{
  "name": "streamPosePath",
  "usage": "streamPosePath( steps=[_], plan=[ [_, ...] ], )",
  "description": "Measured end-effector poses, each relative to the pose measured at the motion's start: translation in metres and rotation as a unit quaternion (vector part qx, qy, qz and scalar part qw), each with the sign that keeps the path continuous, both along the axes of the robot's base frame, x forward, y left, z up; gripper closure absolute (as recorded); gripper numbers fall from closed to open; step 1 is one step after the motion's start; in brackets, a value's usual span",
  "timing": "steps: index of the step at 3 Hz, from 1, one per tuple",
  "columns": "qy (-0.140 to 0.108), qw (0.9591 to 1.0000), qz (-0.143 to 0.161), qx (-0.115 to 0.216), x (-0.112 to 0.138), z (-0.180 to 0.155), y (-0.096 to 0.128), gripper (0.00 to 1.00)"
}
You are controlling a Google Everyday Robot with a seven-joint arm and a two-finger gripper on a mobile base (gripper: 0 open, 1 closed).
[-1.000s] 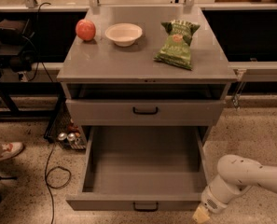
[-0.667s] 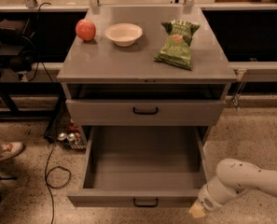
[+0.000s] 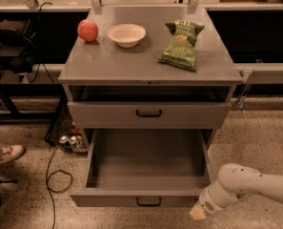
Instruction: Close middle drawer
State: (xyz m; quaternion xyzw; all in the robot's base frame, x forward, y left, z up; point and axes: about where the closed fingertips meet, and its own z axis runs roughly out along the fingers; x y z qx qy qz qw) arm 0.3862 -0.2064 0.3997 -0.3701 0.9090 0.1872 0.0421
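Note:
The middle drawer [image 3: 148, 168] is pulled far out of the grey cabinet and is empty. Its low front with a small black handle [image 3: 148, 202] faces me. The top drawer [image 3: 149, 113] above it stands slightly out. My gripper [image 3: 198, 213] is at the end of the white arm [image 3: 246, 185], which comes in from the lower right. Its tip is at the right end of the middle drawer's front, close to or touching it. The lowest drawer is out of view.
On the cabinet top [image 3: 103, 66] lie a red apple [image 3: 87, 30], a white bowl [image 3: 126, 34] and a green chip bag [image 3: 180, 46]. A black cable [image 3: 53, 180] and cans [image 3: 69, 140] lie on the floor at left. A shoe [image 3: 5, 154] is at far left.
My gripper has moved left to the drawer front's right end. The drawer front looks a little farther in than before.

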Motion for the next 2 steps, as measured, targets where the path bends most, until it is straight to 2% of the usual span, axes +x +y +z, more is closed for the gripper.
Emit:
streamPosePath(
  steps=[1, 2],
  plan=[
    [-0.036, 0.9992, 0.007, 0.016, 0.0330, -0.0135, 0.0174, 1.00],
    [-0.036, 0.9992, 0.007, 0.016, 0.0299, -0.0135, 0.0175, 1.00]
  ],
)
